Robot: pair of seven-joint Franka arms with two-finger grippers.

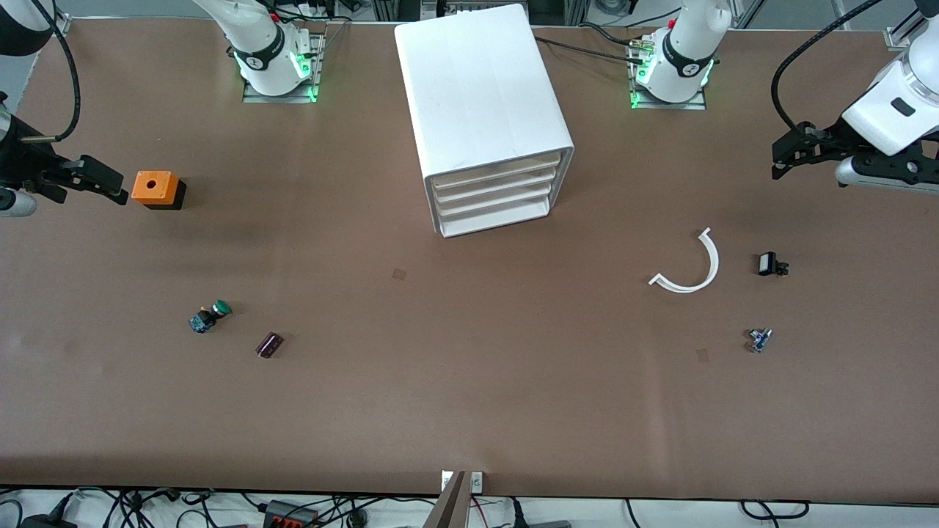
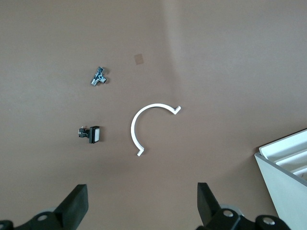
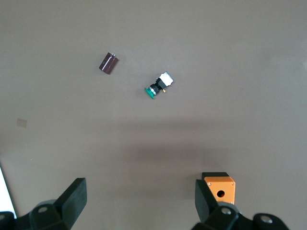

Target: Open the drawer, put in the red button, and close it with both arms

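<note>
The white cabinet [image 1: 484,110] stands at the middle of the table, between the arms' bases. Its top drawer [image 1: 499,170] is shut, flush with the lower ones. A corner of the cabinet shows in the left wrist view [image 2: 288,163]. No red button shows in any view. My left gripper [image 1: 781,158] is open and empty, up over the left arm's end of the table; its own view [image 2: 142,206] shows bare table between the fingers. My right gripper [image 1: 110,185] is open and empty beside the orange cube [image 1: 155,188], which also shows in the right wrist view [image 3: 219,187].
A green-capped button [image 1: 211,316] and a dark purple part [image 1: 269,345] lie toward the right arm's end, both nearer the camera than the cube. A white curved piece [image 1: 693,268], a black switch [image 1: 769,264] and a small metal part [image 1: 759,339] lie toward the left arm's end.
</note>
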